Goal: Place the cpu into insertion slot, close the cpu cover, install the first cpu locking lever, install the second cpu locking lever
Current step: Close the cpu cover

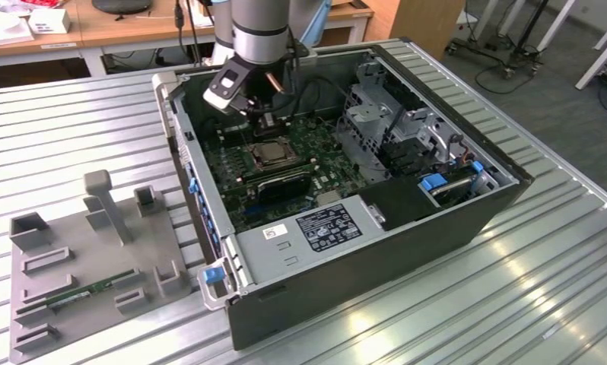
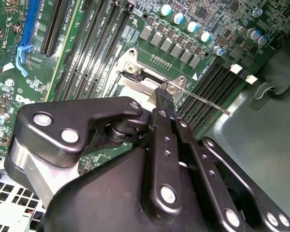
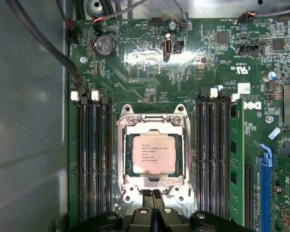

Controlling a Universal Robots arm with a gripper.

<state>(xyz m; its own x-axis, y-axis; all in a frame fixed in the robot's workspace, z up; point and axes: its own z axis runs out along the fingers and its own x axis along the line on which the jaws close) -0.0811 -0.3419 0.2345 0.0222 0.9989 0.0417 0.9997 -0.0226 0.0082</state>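
Observation:
The cpu [image 3: 154, 154] lies flat in the insertion slot [image 1: 270, 156], silvery-tan face up. The cpu cover [image 3: 154, 123], a silvery frame plate, is down around it, and its cut-out shows the chip. In the first wrist view my gripper [image 3: 152, 194] is shut, tips together at the socket's edge, with nothing visible between them. My gripper [image 2: 163, 95] points at the socket's corner bracket [image 2: 135, 77] in the second wrist view. There a thin metal lever rod [image 2: 205, 101] runs from beside the tips out over the black memory slots. My gripper [image 1: 266, 122] hangs just above the socket inside the open case.
Long black memory slots [image 3: 94, 159] flank the socket, with a green memory stick [image 3: 236, 154] seated on one side. Black cables [image 3: 48, 43] run along the case wall. A drive cage [image 1: 385, 129] stands beside the board. A grey fixture tray [image 1: 81, 258] lies at the exterior view's left.

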